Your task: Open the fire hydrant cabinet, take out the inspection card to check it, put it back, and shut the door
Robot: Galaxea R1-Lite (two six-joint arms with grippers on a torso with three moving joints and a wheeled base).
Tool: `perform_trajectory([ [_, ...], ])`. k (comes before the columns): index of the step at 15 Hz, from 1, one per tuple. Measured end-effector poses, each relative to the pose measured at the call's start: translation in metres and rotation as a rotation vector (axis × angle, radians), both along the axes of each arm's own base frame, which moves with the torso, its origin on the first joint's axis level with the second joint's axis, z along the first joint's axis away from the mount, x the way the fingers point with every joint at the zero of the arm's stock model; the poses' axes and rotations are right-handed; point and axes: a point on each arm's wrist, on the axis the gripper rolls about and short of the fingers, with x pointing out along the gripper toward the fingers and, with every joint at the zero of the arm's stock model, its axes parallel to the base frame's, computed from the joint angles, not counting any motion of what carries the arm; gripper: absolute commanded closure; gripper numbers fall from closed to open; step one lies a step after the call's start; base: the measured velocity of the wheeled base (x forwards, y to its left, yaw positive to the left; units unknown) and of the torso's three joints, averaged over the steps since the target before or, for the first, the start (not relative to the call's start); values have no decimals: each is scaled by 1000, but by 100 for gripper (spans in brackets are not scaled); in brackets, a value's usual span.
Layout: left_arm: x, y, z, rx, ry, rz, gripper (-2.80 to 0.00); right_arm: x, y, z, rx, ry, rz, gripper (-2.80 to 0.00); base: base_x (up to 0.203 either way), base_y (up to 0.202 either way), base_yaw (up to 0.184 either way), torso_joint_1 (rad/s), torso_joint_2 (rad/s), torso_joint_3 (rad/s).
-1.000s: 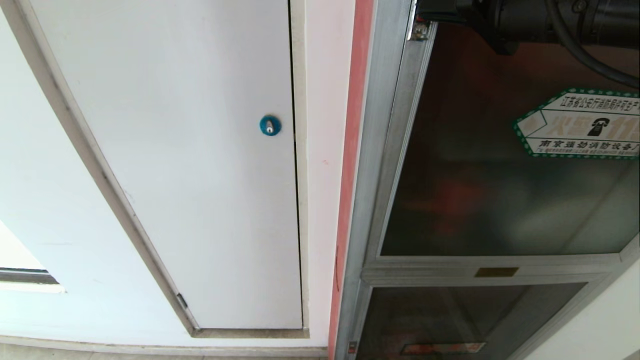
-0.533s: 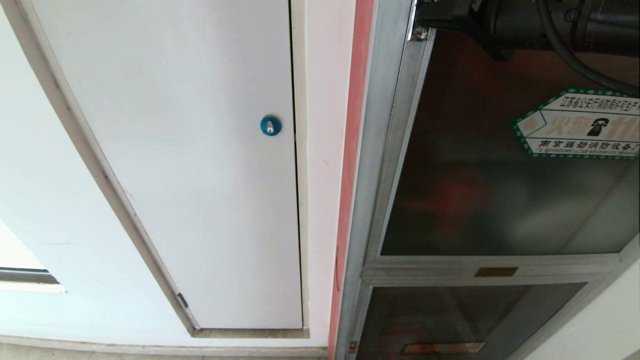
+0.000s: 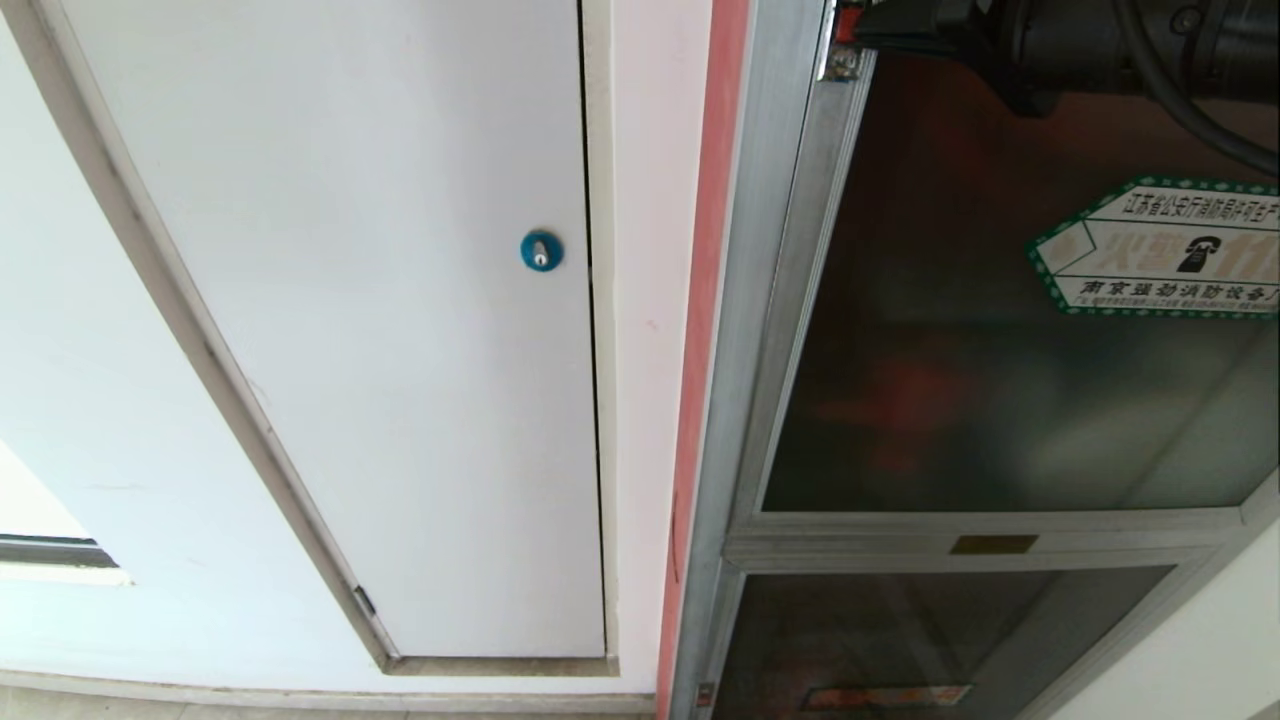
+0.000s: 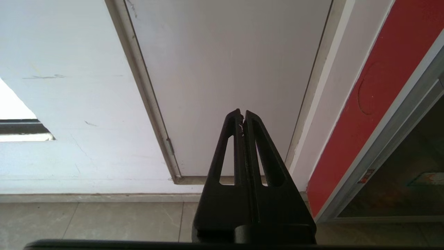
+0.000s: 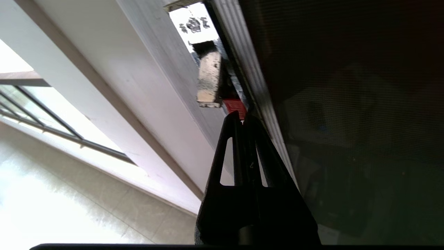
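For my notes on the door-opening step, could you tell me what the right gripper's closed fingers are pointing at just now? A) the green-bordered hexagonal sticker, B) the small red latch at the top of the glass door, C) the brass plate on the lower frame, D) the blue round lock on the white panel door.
B: in the right wrist view the right gripper has its shut fingers tipped right at the red latch on the door.
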Motion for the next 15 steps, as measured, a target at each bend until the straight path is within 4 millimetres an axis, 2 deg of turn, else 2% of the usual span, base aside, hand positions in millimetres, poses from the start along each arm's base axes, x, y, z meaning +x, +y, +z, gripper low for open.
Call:
perform_trajectory([
  [6,0,0,0,0,0,1,0,-34,3,0,-5,5,83,0,0,0,0,0,0,0],
  [10,0,0,0,0,0,1,0,-59,-4,1,-19,30,114,0,0,0,0,0,0,0],
  [15,0,0,0,0,0,0,0,-79,-1,5,-101,-20,5,0,0,0,0,0,0,0],
])
